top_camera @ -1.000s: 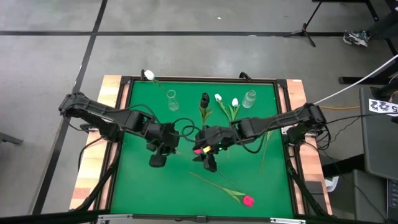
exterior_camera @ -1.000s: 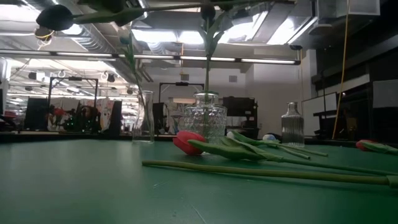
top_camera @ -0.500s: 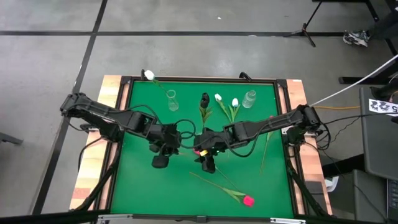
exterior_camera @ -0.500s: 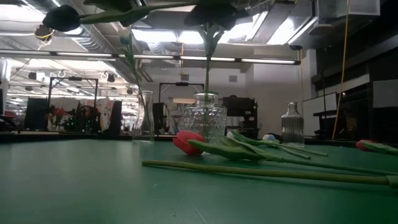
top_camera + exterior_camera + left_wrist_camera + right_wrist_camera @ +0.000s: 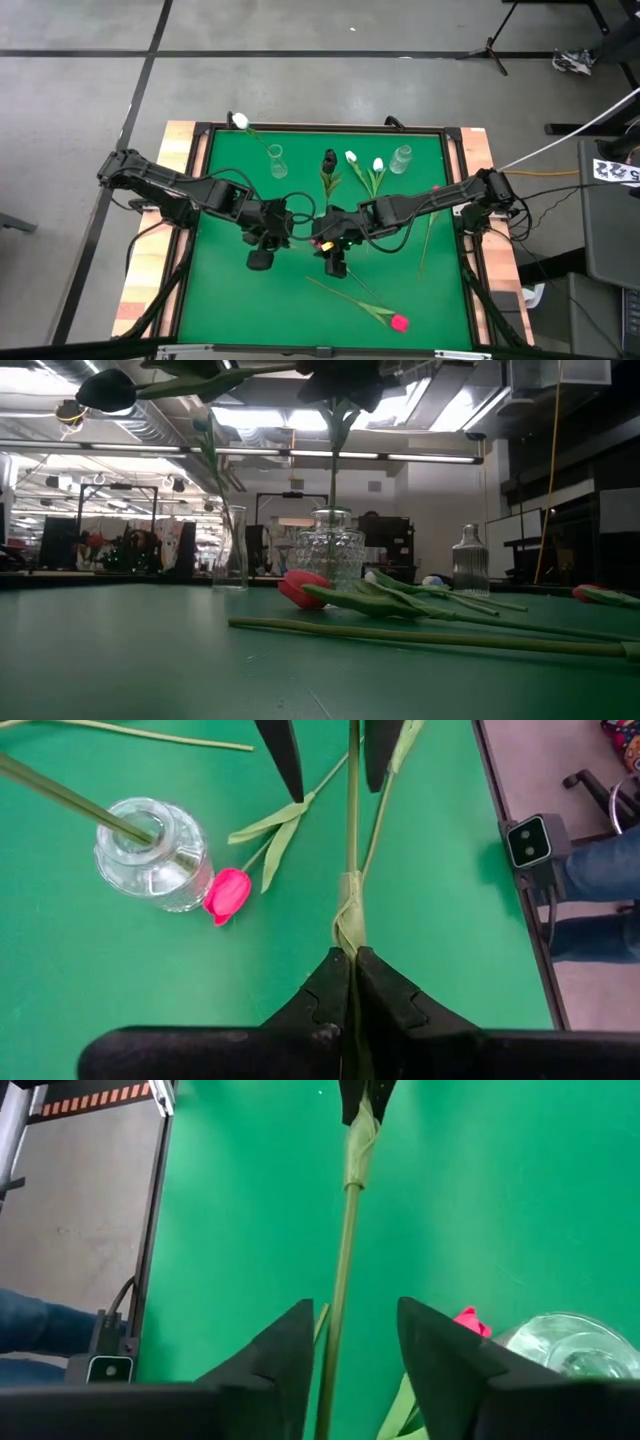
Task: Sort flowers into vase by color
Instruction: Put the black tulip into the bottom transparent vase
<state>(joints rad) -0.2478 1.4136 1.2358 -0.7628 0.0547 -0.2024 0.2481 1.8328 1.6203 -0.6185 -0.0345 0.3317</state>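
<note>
A black tulip (image 5: 105, 388) is held roughly level above the green table, with my left gripper (image 5: 353, 952) (image 5: 283, 237) shut on its stem. Its stem (image 5: 340, 1250) runs on between the fingers of my open right gripper (image 5: 355, 1310) (image 5: 322, 243), which stand on either side of it. Another black tulip (image 5: 330, 157) stands in the round glass vase (image 5: 330, 552). A white tulip (image 5: 240, 121) leans out of the tall thin vase (image 5: 276, 160). A pink-red tulip (image 5: 228, 892) lies on the table beside the round vase. My left gripper pinches the stem at its leaf-wrapped stretch (image 5: 349, 920) between its two fingertips. The stem leaves the fingers straight ahead, toward the table's right. The tulip is lifted clear of the table, and its head is behind the fingers, outside the wrist view.
Two white tulips (image 5: 365, 165) lie near the far edge beside a ribbed glass bottle (image 5: 401, 158). Another pink-red tulip (image 5: 399, 322) lies near the front edge, its long stem (image 5: 430, 636) across the table. A third pink-red tulip lies at the right.
My right gripper has come a little down and toward the left gripper, settling around the held stem; in the low view its dark shape now shows at the top edge. The black tulip stays lifted, and its head has drifted slightly to the right.
</note>
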